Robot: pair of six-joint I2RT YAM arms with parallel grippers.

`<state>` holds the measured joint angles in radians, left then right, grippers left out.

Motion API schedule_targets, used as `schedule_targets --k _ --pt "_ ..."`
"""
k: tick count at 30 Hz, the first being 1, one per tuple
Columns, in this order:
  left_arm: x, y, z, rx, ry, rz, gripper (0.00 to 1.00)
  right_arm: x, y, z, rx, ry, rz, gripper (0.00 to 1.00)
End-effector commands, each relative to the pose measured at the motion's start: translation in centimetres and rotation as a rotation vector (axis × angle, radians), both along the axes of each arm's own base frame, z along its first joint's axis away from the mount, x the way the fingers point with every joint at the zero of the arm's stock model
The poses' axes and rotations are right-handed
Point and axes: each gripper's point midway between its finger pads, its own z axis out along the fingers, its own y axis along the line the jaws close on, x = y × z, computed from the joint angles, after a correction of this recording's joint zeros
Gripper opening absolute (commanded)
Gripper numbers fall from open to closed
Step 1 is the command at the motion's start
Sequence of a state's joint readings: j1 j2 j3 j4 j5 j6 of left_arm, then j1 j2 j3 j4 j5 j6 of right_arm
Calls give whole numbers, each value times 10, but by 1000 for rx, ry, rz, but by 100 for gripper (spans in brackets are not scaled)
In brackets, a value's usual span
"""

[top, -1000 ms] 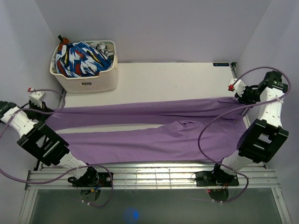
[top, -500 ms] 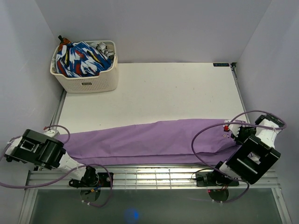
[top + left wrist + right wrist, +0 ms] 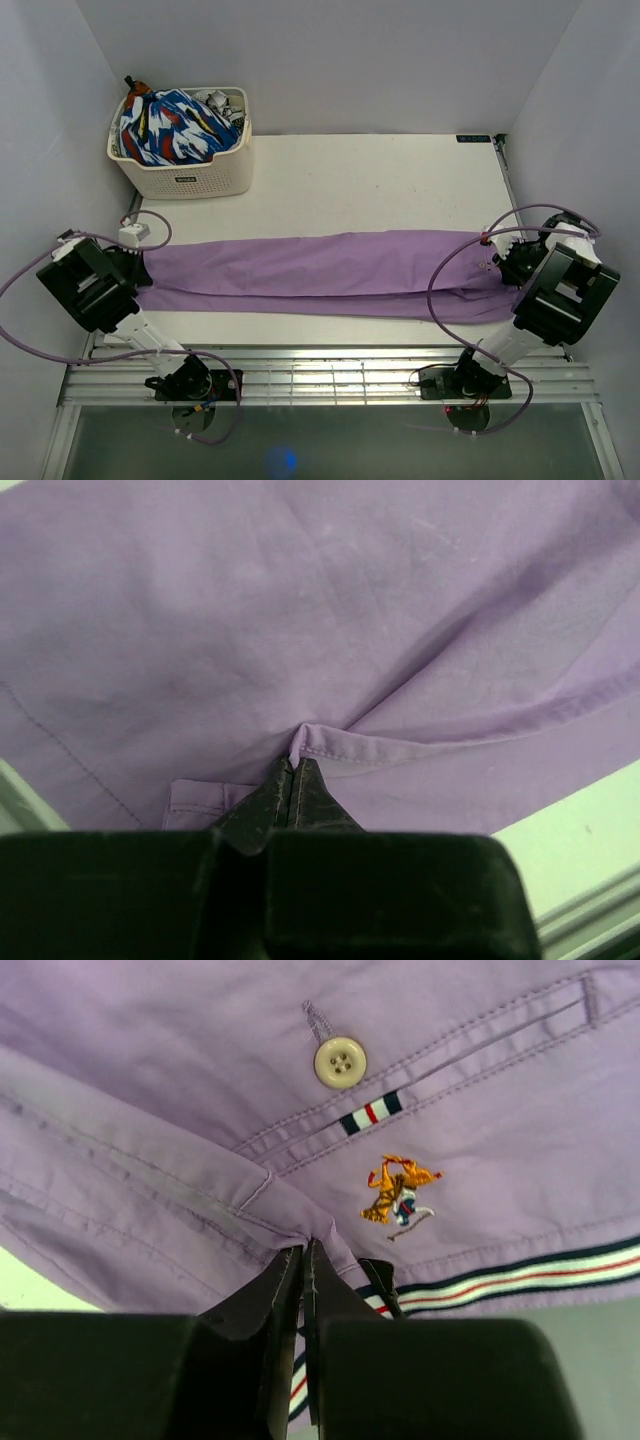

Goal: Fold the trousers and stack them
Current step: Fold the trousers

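Note:
The lilac trousers (image 3: 320,275) lie folded lengthwise in a long band across the white table, one leg on the other. My left gripper (image 3: 137,268) is shut on the hem end at the left; the pinched hem (image 3: 300,742) bunches at my fingertips in the left wrist view. My right gripper (image 3: 497,262) is shut on the waist end at the right. The right wrist view shows the waist fabric (image 3: 318,1228) nipped between the shut jaws, beside a cream button (image 3: 340,1062), an embroidered logo (image 3: 400,1190) and the striped waistband (image 3: 520,1275).
A white laundry basket (image 3: 190,175) stands at the back left corner holding a blue, white and red patterned garment (image 3: 175,128). Bare table (image 3: 370,185) lies behind the trousers. A metal rail (image 3: 320,375) runs along the near edge by the arm bases.
A second ago the trousers lay spread with both legs apart. Both grippers swept the far edge toward the near side, then back a little, leaving the legs laid together in a band.

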<state>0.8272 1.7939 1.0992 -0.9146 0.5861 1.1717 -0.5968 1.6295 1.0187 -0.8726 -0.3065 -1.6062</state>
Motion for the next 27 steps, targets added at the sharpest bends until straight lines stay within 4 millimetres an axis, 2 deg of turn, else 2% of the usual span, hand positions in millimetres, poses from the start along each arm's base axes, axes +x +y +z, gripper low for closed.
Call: schedule_targets --k 1,2,4,5,7,10,12,13,14,15,17,18,21,22,23,25,26,27 --pt "55 27 18 60 -110 71 0 31 -4 25 -5 -95 -36 8" --pt "69 36 33 75 -153 69 0 33 -3 30 -2 -107 -29 8" --pt "75 40 45 72 -160 64 0 39 -4 41 -1 -129 -21 8" --pt "86 50 61 95 -196 57 0 43 -6 51 -4 -143 -22 8" --pt "91 55 77 93 -215 58 0 50 -11 66 -10 -180 -21 8" --pt "106 63 119 104 -307 51 0 58 -19 96 -28 -241 -7 8" --pt "109 64 140 115 -346 34 0 52 -19 111 -22 -245 13 8" --pt "107 62 142 117 -350 20 0 46 -22 116 -31 -252 16 8" --pt "104 61 142 126 -347 6 0 42 -23 117 -49 -259 43 8" --pt "98 63 143 152 -349 -10 0 32 -20 107 -42 -237 54 8" --pt "82 62 130 138 -329 -13 0 18 -24 100 -90 -239 87 8" --pt "73 58 124 126 -314 -25 0 8 -21 82 -86 -211 89 8" --pt "42 47 88 116 -256 -71 0 -7 -18 59 -106 -181 100 8" --pt "32 47 77 137 -231 -94 0 -13 -15 44 -111 -170 99 8" --pt "16 35 53 101 -179 -95 0 -15 -15 37 -118 -167 99 8" --pt "6 33 31 116 -154 -106 0 -19 -15 21 -135 -147 101 8" --pt "-7 25 11 93 -98 -92 0 -18 -16 12 -147 -146 95 8" --pt "-5 29 6 112 -105 -77 5 -18 -17 8 -148 -135 86 8"
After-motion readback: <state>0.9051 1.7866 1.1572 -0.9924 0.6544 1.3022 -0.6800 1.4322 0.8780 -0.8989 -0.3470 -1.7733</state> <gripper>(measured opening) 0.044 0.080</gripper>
